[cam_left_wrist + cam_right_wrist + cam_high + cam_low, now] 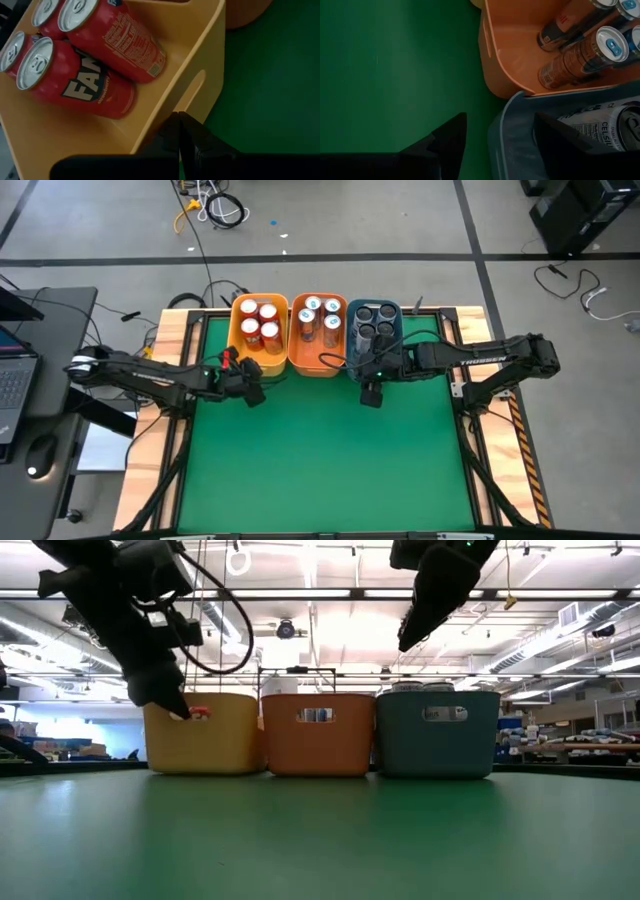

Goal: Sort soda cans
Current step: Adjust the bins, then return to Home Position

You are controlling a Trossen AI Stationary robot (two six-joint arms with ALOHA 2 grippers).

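On the green table [320, 460] three filled bins [317, 335] stand; left fingers [182, 135] closed empty, right fingers [450, 135] spread.

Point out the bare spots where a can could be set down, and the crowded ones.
Free: the whole green mat in front of the three bins, between both arms.

Crowded: the yellow bin holds four red cans, the orange bin and blue bin are full. The left gripper and right gripper sit at the bins' near edge.
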